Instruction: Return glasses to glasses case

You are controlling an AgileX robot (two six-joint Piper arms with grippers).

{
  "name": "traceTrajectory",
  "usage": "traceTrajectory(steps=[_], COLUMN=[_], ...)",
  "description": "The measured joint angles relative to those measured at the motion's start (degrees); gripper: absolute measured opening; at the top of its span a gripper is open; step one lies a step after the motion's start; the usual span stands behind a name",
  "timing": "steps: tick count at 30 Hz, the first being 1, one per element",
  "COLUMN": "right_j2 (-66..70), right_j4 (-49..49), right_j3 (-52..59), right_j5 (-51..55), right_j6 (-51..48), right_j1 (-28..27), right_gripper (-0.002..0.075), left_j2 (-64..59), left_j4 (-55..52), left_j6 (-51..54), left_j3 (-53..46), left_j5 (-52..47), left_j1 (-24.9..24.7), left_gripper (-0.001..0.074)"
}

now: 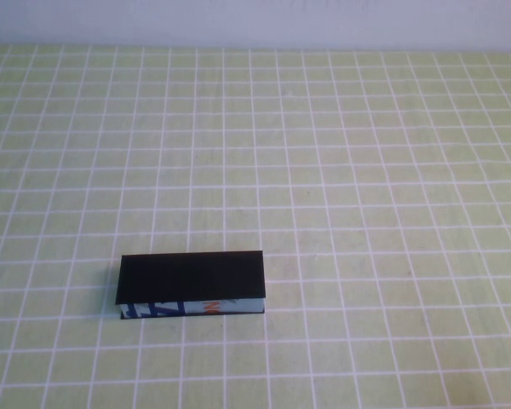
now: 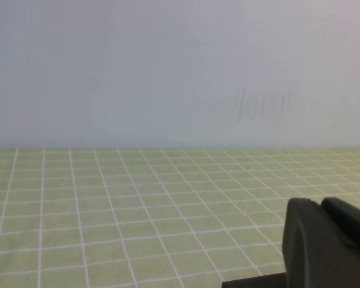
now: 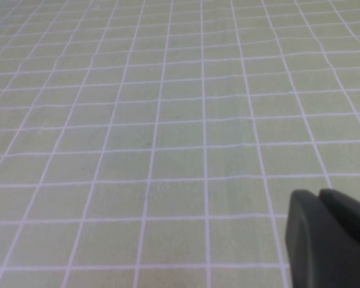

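Note:
The glasses case lies on the green checked cloth in the near left part of the high view. Its black lid is down and its blue, white and orange patterned front faces me. The glasses show in no view. Neither arm shows in the high view. My left gripper shows only in the left wrist view, with its black fingers pressed together and nothing between them, above bare cloth. My right gripper shows only in the right wrist view, also shut and empty over bare cloth, away from the case.
The green cloth with a white grid covers the whole table. A pale wall rises beyond the table's far edge. A dark strip at the edge of the left wrist view cannot be identified.

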State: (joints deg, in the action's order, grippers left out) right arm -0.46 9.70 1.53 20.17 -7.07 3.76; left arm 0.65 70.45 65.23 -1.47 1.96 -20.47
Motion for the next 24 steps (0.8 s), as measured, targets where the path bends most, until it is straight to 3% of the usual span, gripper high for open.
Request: traceTrajectory(steps=[4, 9, 13, 19, 24], right_j2=[0.00, 0.00, 0.00, 0.00, 0.00], right_j4=[0.00, 0.00, 0.47, 1.49, 1.63], right_j3=[0.00, 0.00, 0.00, 0.00, 0.00], right_j5=[0.00, 0.00, 0.00, 0.00, 0.00], right_j6=[0.00, 0.00, 0.00, 0.00, 0.00], right_j1=[0.00, 0.00, 0.00, 0.00, 0.00], right_gripper=[-0.0011, -0.0011, -0.0011, -0.0011, -0.0011], left_j2=[0.00, 0.00, 0.00, 0.00, 0.00], left_j4=[-8.26, -43.29, -65.46, -72.57, -73.00], left_j6=[-5.43, -34.48, -59.59, -67.40, -68.14], left_j3=[0.00, 0.00, 0.00, -0.02, -0.02], left_j5=[1.73, 2.07, -6.28, -21.79, -24.04], left_j1=[0.36, 7.82, 15.18, 17.01, 17.01], left_gripper=[-0.0002, -0.0002, -0.0002, -0.0002, -0.0002])
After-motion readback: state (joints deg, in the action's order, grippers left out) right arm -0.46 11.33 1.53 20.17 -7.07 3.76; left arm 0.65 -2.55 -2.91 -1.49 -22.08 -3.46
